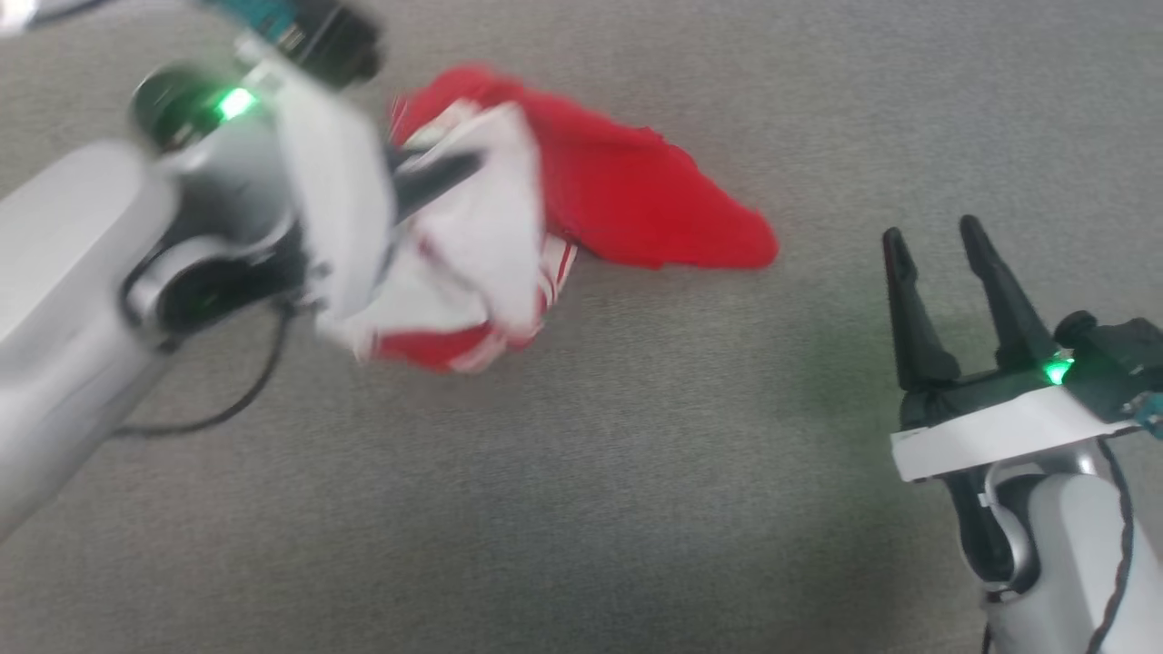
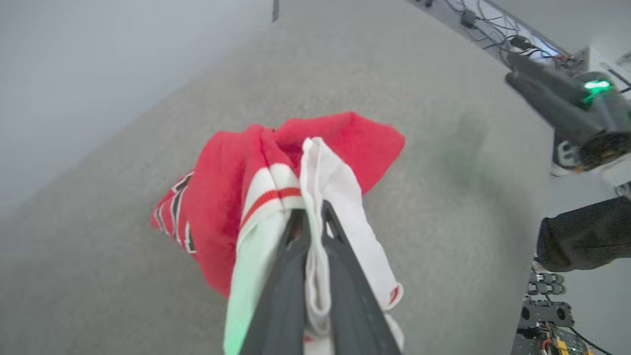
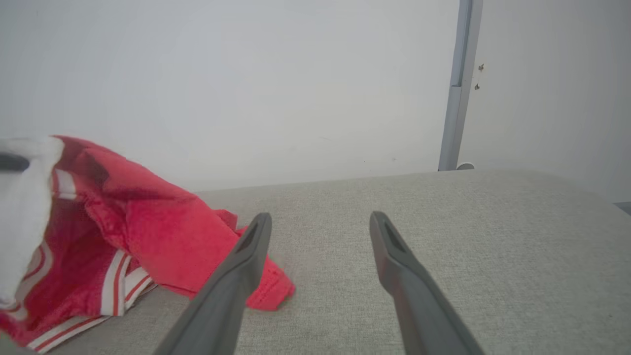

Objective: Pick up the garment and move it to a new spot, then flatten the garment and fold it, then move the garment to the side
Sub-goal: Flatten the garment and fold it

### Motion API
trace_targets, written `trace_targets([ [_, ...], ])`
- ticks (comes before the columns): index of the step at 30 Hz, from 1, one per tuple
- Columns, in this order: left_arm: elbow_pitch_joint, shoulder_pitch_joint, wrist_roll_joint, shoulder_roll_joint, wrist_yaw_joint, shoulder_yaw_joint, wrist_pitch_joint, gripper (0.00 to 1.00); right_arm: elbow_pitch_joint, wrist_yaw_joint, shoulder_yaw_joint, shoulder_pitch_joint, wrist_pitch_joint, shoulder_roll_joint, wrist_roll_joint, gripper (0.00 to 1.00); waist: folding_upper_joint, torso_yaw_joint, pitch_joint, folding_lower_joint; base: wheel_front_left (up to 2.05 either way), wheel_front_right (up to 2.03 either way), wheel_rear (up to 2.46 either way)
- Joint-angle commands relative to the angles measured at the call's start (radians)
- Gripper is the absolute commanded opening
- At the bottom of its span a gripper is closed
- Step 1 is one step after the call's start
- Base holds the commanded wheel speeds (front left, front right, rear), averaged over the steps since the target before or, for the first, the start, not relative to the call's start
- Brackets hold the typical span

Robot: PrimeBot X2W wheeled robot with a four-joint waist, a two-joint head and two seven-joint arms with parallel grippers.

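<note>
The garment [image 1: 627, 195], a red jersey with white sleeves and striped trim, hangs bunched and partly lifted off the grey table [image 1: 581, 472]. My left gripper [image 1: 459, 168] is shut on its white sleeve; in the left wrist view the two dark fingers pinch the white cloth [image 2: 320, 236], with the red body of the garment [image 2: 222, 197] drooping beyond. A red corner still trails on the table. My right gripper [image 1: 931, 232] stands open at the right, apart from the cloth; in its wrist view the garment [image 3: 148, 227] lies left of its spread fingers [image 3: 246, 261].
A pale wall [image 3: 246, 74] with a grey vertical post [image 3: 456, 88] rises behind the table's far edge. Cables and equipment [image 2: 542, 315] sit off the table's side in the left wrist view. Bare grey surface stretches across the front and right.
</note>
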Motion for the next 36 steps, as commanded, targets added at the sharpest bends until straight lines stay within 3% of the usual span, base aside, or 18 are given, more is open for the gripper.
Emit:
trace_targets([
  [1, 0.01, -0.047, 0.011, -0.037, -0.002, -0.005, -0.021, 0.0, 0.008, 0.0, 0.011, -0.014, -0.012, 0.01, 0.009, 1.0, 0.0, -0.019, 0.005, 0.0, 0.0, 0.0, 0.0],
  [7, 0.104, -0.173, 0.017, -0.218, -0.002, -0.062, -0.091, 0.0, 0.048, 0.0, 0.031, -0.031, -0.044, 0.04, 0.033, 1.0, 0.0, -0.089, 0.028, 0.0, 0.0, 0.0, 0.0],
  [11, 0.155, -0.202, 0.004, -0.337, -0.002, -0.172, -0.081, 0.0, 0.078, 0.0, 0.047, -0.04, -0.061, 0.056, 0.051, 1.0, 0.0, -0.138, 0.054, 0.0, 0.0, 0.0, 0.0],
  [17, 0.249, -0.16, 0.004, -0.436, -0.002, -0.286, -0.074, 0.0, 0.107, 0.0, 0.067, -0.064, -0.074, 0.076, 0.078, 1.0, 0.0, -0.215, 0.096, 0.0, 0.0, 0.0, 0.0],
  [19, 0.284, -0.141, 0.035, -0.438, -0.002, -0.297, -0.053, 0.0, 0.114, 0.0, 0.075, -0.072, -0.077, 0.082, 0.088, 1.0, 0.0, -0.238, 0.11, 0.0, 0.0, 0.0, 0.0],
  [20, 0.297, -0.133, 0.059, -0.433, -0.002, -0.299, -0.044, 0.15, 0.118, 0.0, 0.078, -0.075, -0.078, 0.085, 0.091, 1.0, 0.0, -0.247, 0.114, 0.0, 0.0, 0.0, 0.0],
  [21, 0.302, -0.123, 0.1, -0.427, -0.002, -0.3, -0.024, 0.66, 0.12, 0.0, 0.079, -0.077, -0.079, 0.087, 0.095, 1.0, 0.0, -0.254, 0.117, 0.0, 0.0, 0.0, 0.0],
  [22, 0.303, -0.108, 0.116, -0.419, -0.002, -0.3, -0.012, 1.0, 0.117, 0.0, 0.075, -0.08, -0.079, 0.089, 0.098, 1.0, 0.0, -0.258, 0.118, 0.0, 0.0, 0.0, 0.0],
  [27, 0.255, -0.108, 0.134, -0.368, -0.002, -0.3, 0.022, 1.0, 0.11, 0.0, 0.049, -0.053, -0.078, 0.095, 0.098, 1.0, 0.0, -0.245, 0.105, 0.0, 0.0, 0.0, 0.0],
  [36, 0.015, -0.168, -0.06, -0.223, -0.002, -0.301, 0.208, 1.0, 0.106, 0.0, 0.014, -0.012, -0.079, 0.097, 0.077, 1.0, 0.0, -0.171, 0.061, 0.0, 0.0, 0.0, 0.0],
])
